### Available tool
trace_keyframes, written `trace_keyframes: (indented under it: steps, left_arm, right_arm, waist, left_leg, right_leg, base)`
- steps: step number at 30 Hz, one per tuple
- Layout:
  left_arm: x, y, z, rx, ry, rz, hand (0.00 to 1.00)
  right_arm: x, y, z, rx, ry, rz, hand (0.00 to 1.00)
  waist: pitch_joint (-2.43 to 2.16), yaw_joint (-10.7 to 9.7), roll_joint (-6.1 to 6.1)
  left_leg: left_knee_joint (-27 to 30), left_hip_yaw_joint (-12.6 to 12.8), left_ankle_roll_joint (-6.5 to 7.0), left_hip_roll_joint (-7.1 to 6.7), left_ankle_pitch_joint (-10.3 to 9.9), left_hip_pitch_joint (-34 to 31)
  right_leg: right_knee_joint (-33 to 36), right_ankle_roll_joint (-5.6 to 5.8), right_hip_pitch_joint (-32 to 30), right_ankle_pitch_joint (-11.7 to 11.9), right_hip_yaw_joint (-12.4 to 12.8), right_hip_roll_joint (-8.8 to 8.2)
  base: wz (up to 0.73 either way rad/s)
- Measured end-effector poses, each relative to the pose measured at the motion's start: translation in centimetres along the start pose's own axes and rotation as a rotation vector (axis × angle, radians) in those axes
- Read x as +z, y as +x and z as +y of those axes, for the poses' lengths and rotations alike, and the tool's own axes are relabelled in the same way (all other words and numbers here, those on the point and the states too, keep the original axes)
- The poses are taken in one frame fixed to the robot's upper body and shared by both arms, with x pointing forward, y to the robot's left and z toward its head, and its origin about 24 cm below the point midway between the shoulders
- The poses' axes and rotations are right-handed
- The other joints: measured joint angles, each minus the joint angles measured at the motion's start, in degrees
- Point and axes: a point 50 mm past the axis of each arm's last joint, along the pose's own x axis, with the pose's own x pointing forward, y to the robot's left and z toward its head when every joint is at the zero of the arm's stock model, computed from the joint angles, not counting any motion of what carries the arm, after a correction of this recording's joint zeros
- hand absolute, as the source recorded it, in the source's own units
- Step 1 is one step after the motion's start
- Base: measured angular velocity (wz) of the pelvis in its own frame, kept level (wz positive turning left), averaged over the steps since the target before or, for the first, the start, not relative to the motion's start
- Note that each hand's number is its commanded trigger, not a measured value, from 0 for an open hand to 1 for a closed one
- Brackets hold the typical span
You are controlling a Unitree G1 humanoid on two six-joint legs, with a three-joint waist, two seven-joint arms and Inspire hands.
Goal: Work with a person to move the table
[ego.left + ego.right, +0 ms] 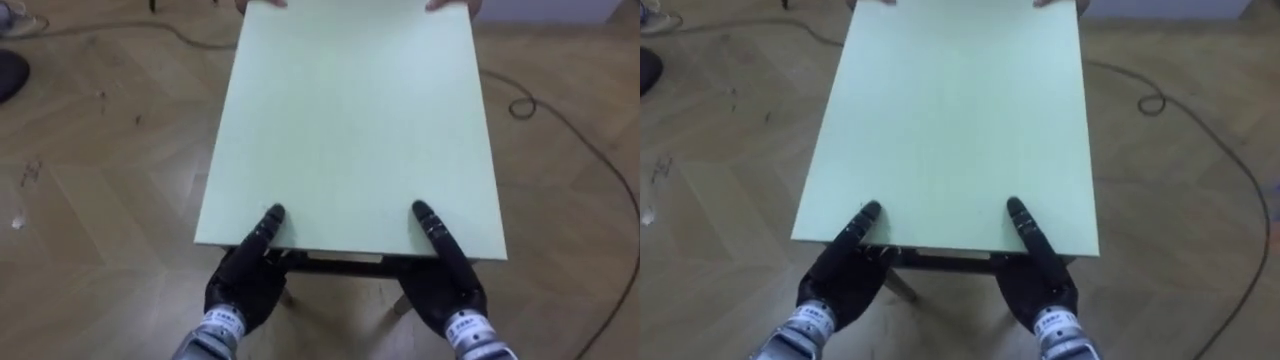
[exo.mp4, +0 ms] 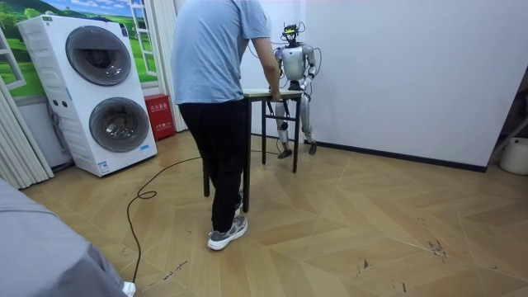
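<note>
Fingers (image 1: 268, 222) of left hand (image 1: 245, 285), right hand (image 1: 445, 280) pinch table (image 1: 350, 110); parquet floor (image 1: 100, 200).

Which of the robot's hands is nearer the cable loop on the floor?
Right. The right hand is at the near edge of the table, on the side where the cable loop lies; the left hand is at that edge's other end.

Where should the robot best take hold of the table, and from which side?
At the near short edge of the table, from the robot's own side, one hand toward each corner, where the left hand and right hand sit now. The flat top overhangs its frame, and a person holds the far edge.
</note>
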Motion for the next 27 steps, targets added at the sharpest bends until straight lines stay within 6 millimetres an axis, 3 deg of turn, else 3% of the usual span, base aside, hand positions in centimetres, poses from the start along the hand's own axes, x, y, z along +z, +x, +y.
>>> trace_keyframes:
  steps: [1,2,4,6,7,8,11,12,14,16,17,19,20,21,22,23,25,27]
  left_arm:
    - [0.0,0.2,-0.2,0.000,0.007,0.004,1.00]
    - [0.1,0.4,-0.4,-0.003,0.012,0.005,1.00]
    - [0.3,0.8,-1.0,-0.014,0.024,0.000,1.00]
    - [0.4,1.5,-1.7,-0.025,0.032,-0.001,1.00]
    - [0.4,2.0,-1.7,-0.022,0.032,0.001,1.00]
    - [0.3,2.1,-1.3,-0.007,0.025,0.006,1.00]
    - [0.0,1.9,-0.6,0.011,0.026,0.017,1.00]
    - [-0.3,1.8,-0.2,0.026,0.022,0.023,1.00]
    - [-0.7,1.2,0.4,0.048,0.004,0.034,1.00]
    - [-1.0,0.9,0.8,0.060,-0.004,0.039,1.00]
    - [-1.2,0.7,1.0,0.065,-0.004,0.044,1.00]
    - [-1.3,0.5,1.3,0.074,-0.004,0.052,1.00]
    - [-1.3,0.5,1.3,0.076,0.000,0.060,1.00]
    - [-1.4,0.5,1.3,0.076,0.007,0.064,1.00]
    - [-1.4,0.5,1.3,0.076,0.019,0.068,1.00]
    - [-1.5,0.4,1.5,0.081,0.029,0.070,1.00]
    - [-1.4,0.2,1.7,0.079,0.029,0.070,1.00]
    - [-1.5,0.1,1.7,0.073,0.025,0.068,1.00]
  right_arm:
    - [0.1,0.0,0.0,-0.004,0.005,-0.003,1.00]
    - [0.3,0.1,0.0,-0.004,0.006,-0.011,1.00]
    - [0.7,0.5,0.4,0.005,0.009,-0.026,1.00]
    - [1.0,0.9,0.6,0.013,0.015,-0.040,1.00]
    - [1.2,1.2,0.6,0.008,0.014,-0.049,1.00]
    - [1.2,1.1,0.3,-0.004,0.003,-0.043,1.00]
    - [0.8,0.8,-0.5,-0.032,0.011,-0.033,1.00]
    - [0.7,0.6,-0.8,-0.044,0.012,-0.024,1.00]
    - [0.6,0.3,-1.1,-0.056,-0.005,-0.007,1.00]
    - [0.4,0.1,-1.4,-0.067,-0.013,0.000,1.00]
    - [0.3,-0.1,-1.6,-0.076,-0.006,0.003,1.00]
    - [0.0,-0.5,-2.0,-0.092,0.014,0.011,1.00]
    - [-0.1,-0.7,-2.2,-0.101,0.020,0.012,1.00]
    - [-0.2,-0.8,-2.4,-0.107,0.029,0.009,1.00]
    - [-0.4,-1.2,-2.7,-0.118,0.050,0.002,1.00]
    - [-0.7,-1.4,-2.9,-0.126,0.063,0.002,1.00]
    - [-0.8,-1.4,-2.9,-0.126,0.061,0.006,1.00]
    - [-0.9,-1.4,-2.7,-0.117,0.063,0.006,1.00]
  waist:
    - [0.08,0.0,-0.12]
    - [0.12,-0.1,-0.15]
    - [0.27,0.1,-0.31]
    - [0.47,0.1,-0.55]
    - [0.91,-0.1,-1.19]
    - [0.84,-0.8,-1.10]
    - [0.82,-2.2,-1.08]
    - [0.81,-3.3,-1.09]
    - [0.74,-5.1,-1.22]
    - [0.58,-6.4,-1.68]
    - [0.19,-6.6,-2.12]
    - [-0.21,-6.9,-2.79]
    - [-0.23,-7.1,-2.78]
    - [-0.24,-7.5,-2.73]
    - [-0.15,-8.1,-2.98]
    - [-0.28,-7.8,-3.60]
    - [-0.21,-6.9,-4.01]
    - [-0.32,-5.5,-3.90]
  left_leg:
    - [-5.2,0.1,1.39,-0.66,-1.5,2.7]
    - [-8.4,0.3,1.01,-0.87,-2.9,4.2]
    - [-10.2,1.5,1.07,-1.27,-5.7,3.7]
    - [-10.8,3.1,2.46,-2.35,-8.1,1.6]
    - [-10.1,3.2,3.27,-3.56,-7.9,0.2]
    - [-9.4,3.0,4.26,-4.44,-7.2,-0.8]
    - [-8.4,1.6,5.55,-5.72,-5.9,-2.6]
    - [-8.6,1.3,6.27,-6.63,-4.9,-2.8]
    - [-9.3,1.3,7.74,-8.86,-3.4,-3.1]
    - [-9.6,1.2,8.76,-10.47,-2.5,-3.6]
    - [-9.7,1.3,9.23,-11.17,-2.0,-4.1]
    - [-9.6,1.5,9.52,-11.51,-1.5,-4.1]
    - [-9.7,2.0,9.37,-10.77,-1.1,-4.1]
    - [-9.8,3.1,9.05,-9.95,-0.9,-4.0]
    - [-10.9,4.8,8.39,-8.63,0.1,-3.4]
    - [-13.4,6.2,7.85,-8.34,1.3,-1.8]
    - [-14.9,6.6,7.29,-8.59,1.8,-0.5]
    - [-16.1,6.7,6.46,-8.99,2.2,-0.1]
  right_leg:
    - [2.8,-0.16,-1.6,0.0,0.2,-0.56]
    - [4.9,-0.69,-3.2,0.3,0.1,-1.04]
    - [6.6,-0.91,-5.8,0.5,-0.7,-2.12]
    - [7.1,-0.91,-8.2,1.1,-1.8,-3.95]
    - [6.9,-0.43,-9.0,2.5,-1.8,-5.39]
    - [4.7,0.48,-8.5,4.1,-1.2,-5.76]
    - [-1.4,1.80,-6.6,8.4,0.1,-5.49]
    - [-3.7,2.66,-5.6,10.5,1.2,-5.62]
    - [-6.1,4.96,-5.2,13.6,6.4,-6.15]
    - [-6.8,6.70,-5.1,14.9,9.0,-7.23]
    - [-7.3,7.65,-5.1,15.5,10.2,-7.73]
    - [-7.3,8.37,-4.5,15.9,11.9,-7.87]
    - [-4.5,9.43,-4.4,14.5,12.3,-7.73]
    - [-2.2,9.44,-4.3,12.6,12.4,-7.69]
    - [3.1,9.21,-3.4,7.6,12.5,-7.73]
    - [6.8,9.22,-1.9,3.2,12.8,-7.62]
    - [6.3,9.95,0.4,0.1,13.6,-7.08]
    - [1.5,8.71,2.0,-0.7,14.4,-5.61]
  base:
    - [0.11]
    - [0.00]
    - [-0.09]
    - [-0.02]
    - [0.05]
    - [0.06]
    - [0.22]
    - [0.28]
    - [0.17]
    - [0.23]
    - [0.21]
    - [0.23]
    - [0.37]
    - [0.63]
    - [0.59]
    - [0.43]
    - [-0.11]
    - [-0.28]
